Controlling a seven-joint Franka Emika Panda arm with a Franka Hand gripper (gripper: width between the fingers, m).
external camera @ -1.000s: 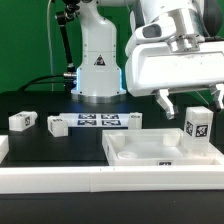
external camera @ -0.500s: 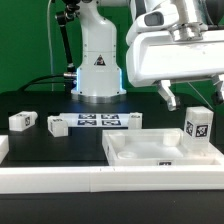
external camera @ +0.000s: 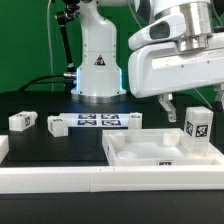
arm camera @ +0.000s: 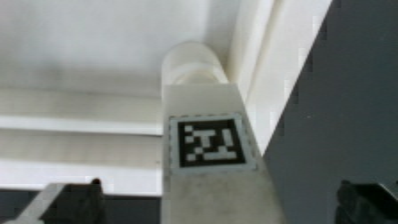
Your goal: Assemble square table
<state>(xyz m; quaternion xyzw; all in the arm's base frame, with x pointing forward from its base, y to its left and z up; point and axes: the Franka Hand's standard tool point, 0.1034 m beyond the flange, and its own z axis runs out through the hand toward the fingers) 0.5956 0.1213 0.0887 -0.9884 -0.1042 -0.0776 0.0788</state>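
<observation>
The step in hand looks like the fitting of a leg into the square table top (external camera: pixel 122 152), a white tray with a raised rim that lies on the black bench (external camera: pixel 45 148) at about four o'clock in the exterior view; the upright leg (external camera: pixel 197 124) stands tag-outward at the tray's corner, near three o'clock. Whether it is already seated in a hole cannot be told.

The claw (external camera: pixel 193 106) hangs directly over that leg, spread wide; the wrist view shows its dark fingertips (arm camera: pixel 71 203) well out to either side of the tagged leg, touching nothing, with the white tray behind.

Three more legs lie loose on the bench: the outer leg (external camera: pixel 22 120) at nine o'clock; the second leg (external camera: pixel 58 125) just beside it toward the centre; the third leg (external camera: pixel 133 121) near the middle, beyond the tray's far rim. The marker board (external camera: pixel 98 122) lies flat between the second and third; a long white rail (external camera: pixel 60 182) runs across the foreground at six o'clock.

So I judge the task early, with one leg at its corner and three to go. The next move calls for a straight descent so that the fingers pass either side of the leg without knocking it; then a firm squeeze; then a turn to screw it home, keeping it vertical lest it tip or cross-thread.
</observation>
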